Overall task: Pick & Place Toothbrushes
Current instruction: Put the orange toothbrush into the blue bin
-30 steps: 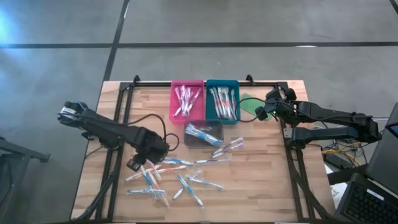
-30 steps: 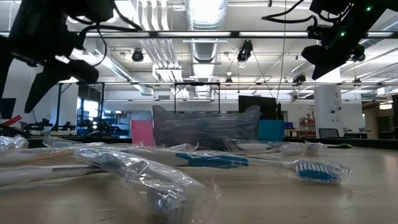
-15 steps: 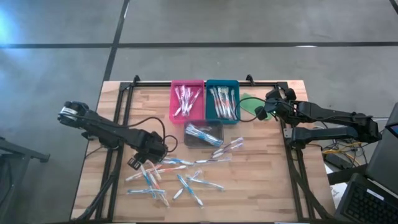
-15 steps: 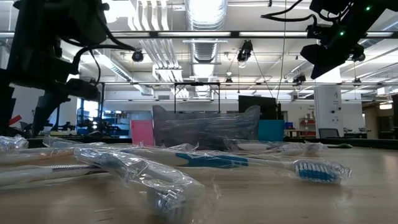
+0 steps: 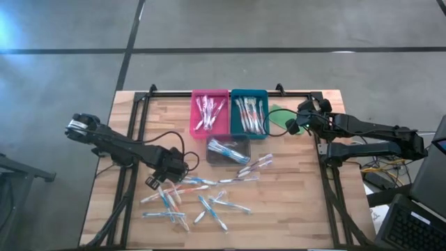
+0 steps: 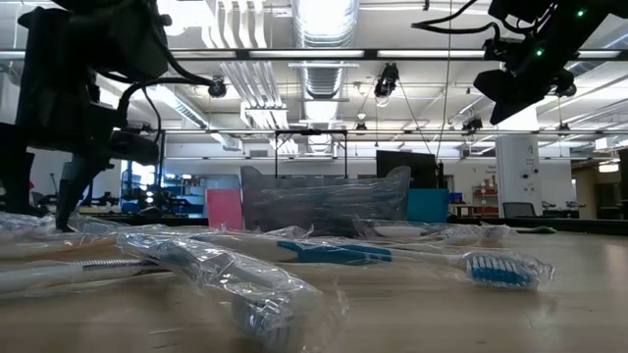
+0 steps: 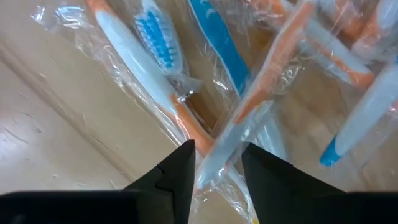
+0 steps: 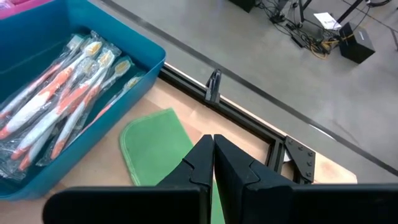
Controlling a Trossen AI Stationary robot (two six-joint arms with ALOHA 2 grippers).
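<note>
Several wrapped toothbrushes [image 5: 188, 199] lie loose on the wooden table's near middle. More of them fill a pink tray [image 5: 210, 113], a teal tray [image 5: 249, 113] and a dark clear box [image 5: 228, 150]. My left gripper [image 5: 162, 183] points down into the left end of the loose pile, closing on one wrapped toothbrush [image 7: 249, 106] with an orange and white handle. My right gripper [image 5: 291, 125] waits shut in the air over a green cloth [image 8: 155, 146], right of the teal tray. My left gripper is about to pinch the wrapped toothbrush's handle [image 7: 219, 163] between its two fingers, wrapper and all. The fingers [image 7: 180, 171] come from above, pointing down, and lie across the handle. The toothbrush still lies in the pile, crossing other wrapped brushes.
A black frame [image 5: 230, 90] runs along the table's far edge and down both sides. Cables [image 5: 164, 134] trail by the left arm. Bare wood [image 5: 293, 195] lies right of the loose pile. In the low view, wrapped brushes [image 6: 245, 284] lie close in front.
My left gripper has sunk straight down from above the pile until its fingertips stand among the loose toothbrushes at the table. The right arm has kept still.
</note>
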